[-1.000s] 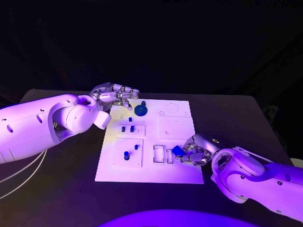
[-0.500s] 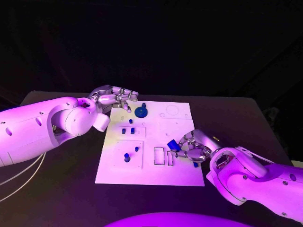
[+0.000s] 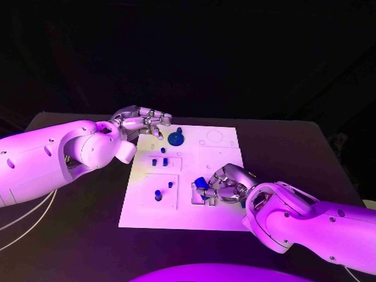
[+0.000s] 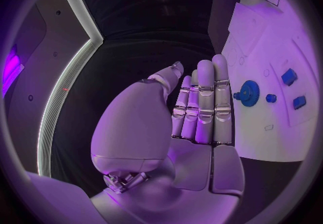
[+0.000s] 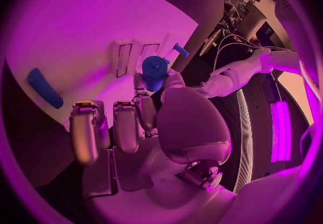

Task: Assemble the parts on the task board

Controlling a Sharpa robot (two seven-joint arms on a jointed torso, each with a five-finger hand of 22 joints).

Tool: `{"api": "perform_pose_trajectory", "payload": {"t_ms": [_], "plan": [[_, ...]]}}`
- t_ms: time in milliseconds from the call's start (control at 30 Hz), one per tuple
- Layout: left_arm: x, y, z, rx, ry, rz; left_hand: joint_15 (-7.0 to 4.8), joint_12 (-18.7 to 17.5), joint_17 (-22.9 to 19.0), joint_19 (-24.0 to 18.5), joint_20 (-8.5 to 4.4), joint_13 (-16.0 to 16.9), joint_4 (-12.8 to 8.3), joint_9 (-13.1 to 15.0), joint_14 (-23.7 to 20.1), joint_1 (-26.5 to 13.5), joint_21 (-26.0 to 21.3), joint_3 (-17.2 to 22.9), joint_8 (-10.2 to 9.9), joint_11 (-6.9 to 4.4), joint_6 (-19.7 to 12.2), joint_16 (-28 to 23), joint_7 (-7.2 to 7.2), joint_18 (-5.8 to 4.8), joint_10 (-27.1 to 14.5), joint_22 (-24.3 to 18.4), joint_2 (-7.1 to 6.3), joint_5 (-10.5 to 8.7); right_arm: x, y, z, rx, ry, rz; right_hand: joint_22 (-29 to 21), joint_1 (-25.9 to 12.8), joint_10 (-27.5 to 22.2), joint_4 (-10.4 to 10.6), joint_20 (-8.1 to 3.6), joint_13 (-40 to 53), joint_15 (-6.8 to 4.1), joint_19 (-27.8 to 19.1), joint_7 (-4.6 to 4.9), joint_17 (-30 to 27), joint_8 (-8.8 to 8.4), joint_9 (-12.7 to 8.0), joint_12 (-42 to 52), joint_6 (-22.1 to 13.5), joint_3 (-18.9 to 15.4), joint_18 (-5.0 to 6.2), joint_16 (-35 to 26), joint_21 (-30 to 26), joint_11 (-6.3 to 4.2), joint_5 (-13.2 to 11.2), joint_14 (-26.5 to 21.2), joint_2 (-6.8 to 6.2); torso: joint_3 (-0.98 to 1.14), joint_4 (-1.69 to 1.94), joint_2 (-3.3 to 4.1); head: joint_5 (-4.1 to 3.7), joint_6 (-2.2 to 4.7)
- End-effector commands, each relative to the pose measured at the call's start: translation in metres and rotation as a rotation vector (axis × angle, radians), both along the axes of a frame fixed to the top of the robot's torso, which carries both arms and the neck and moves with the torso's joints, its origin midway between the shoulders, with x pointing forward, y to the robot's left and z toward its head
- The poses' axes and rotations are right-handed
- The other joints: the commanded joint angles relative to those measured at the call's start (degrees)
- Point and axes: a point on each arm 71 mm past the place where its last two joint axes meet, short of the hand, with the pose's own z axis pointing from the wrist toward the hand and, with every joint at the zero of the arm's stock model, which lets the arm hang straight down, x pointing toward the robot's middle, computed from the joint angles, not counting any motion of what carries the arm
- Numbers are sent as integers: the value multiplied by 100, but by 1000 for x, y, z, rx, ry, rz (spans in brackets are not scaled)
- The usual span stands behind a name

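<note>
One blue part (image 3: 201, 183) pinched in right hand (image 3: 222, 187) fingers, just above slots (image 3: 197, 192) on task board (image 3: 220, 158) | left hand (image 3: 142, 121) fingers apart, holding nothing, at board's far corner | advice: square part to slot, lower slowly, release once seated.

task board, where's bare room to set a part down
Free: the white task board's near strip, and its far right around the outlined circles. Crowded: the slots under the right robot hand holding a blue part; the blue gear by the left robot hand.
</note>
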Motion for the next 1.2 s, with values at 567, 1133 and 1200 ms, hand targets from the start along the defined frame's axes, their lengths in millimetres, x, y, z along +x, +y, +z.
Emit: {"api": "perform_pose_trajectory", "payload": {"t_ms": [567, 1133, 1200], "plan": [[-2, -2, 1, -13, 3, -20, 13, 18, -9, 22, 14, 7, 3, -10, -36, -1, -28, -45, -17, 4, -26, -14, 9, 74, -50, -7, 36, 1, 5, 4, -11, -69, 59, 36, 1376, -516, 208, -3, -96, 268, -92, 418, -169, 473, 159, 165, 222, 229, -303, -71, 18, -26, -55, -519, 400, 177, 5, 34, 7, 21, -55], [-2, 0, 1, -11, 4, -17, 15, 26, -14, 27, 17, 9, 15, -11, -40, -9, -42, -65, -15, 5, -32, -12, 9, 74, -61, -17, 45, 2, 5, 5, -6, -55, -1, 34, 1361, -1503, 153, 14, -87, 235, -78, 396, -148, 466, 242, 307, 86, 126, -495, -60, 8, -80, -35, -2230, 398, 25, 10, 49, 10, -1, -60], [-2, 0, 1, -11, 4, -17, 15, 26, -14, 27, 17, 9, 15, -11, -40, -9, -42, -65, -15, 5, -32, -12, 9, 74, -61, -17, 45, 2, 4, 5, -5, -52, -9, 37, 1364, -1347, 166, -7, -86, 256, -78, 400, -149, 473, 255, 323, 99, 120, -409, -62, 12, -71, -37, -2027, 400, 74, 14, 52, 10, -4, -55]]}}
